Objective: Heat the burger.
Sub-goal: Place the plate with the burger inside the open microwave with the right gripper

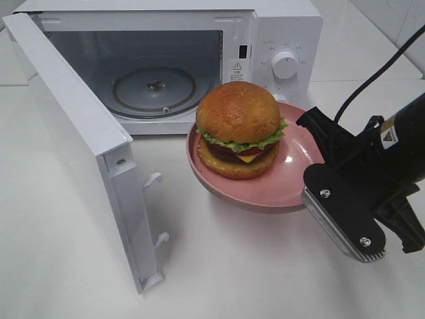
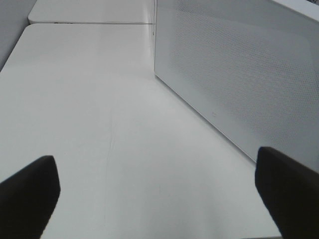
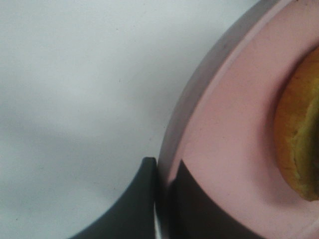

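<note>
The burger (image 1: 239, 129), with a golden bun, lettuce and cheese, sits on a round pink plate (image 1: 285, 183) just in front of the open microwave (image 1: 285, 40). My right gripper (image 1: 311, 174) is shut on the plate's right rim, and the plate looks raised a little off the table. In the right wrist view the gripper (image 3: 162, 174) pinches the plate rim (image 3: 224, 139), with the burger's edge (image 3: 299, 134) beyond. My left gripper (image 2: 157, 194) is open and empty over the bare table, beside the outer face of the microwave door (image 2: 239, 74).
The microwave door (image 1: 73, 133) swings out to the left towards the table's front. Its glass turntable (image 1: 154, 86) lies bare inside the cavity. A control knob (image 1: 285, 64) is on the right panel. A black cable (image 1: 378, 73) runs above the right arm.
</note>
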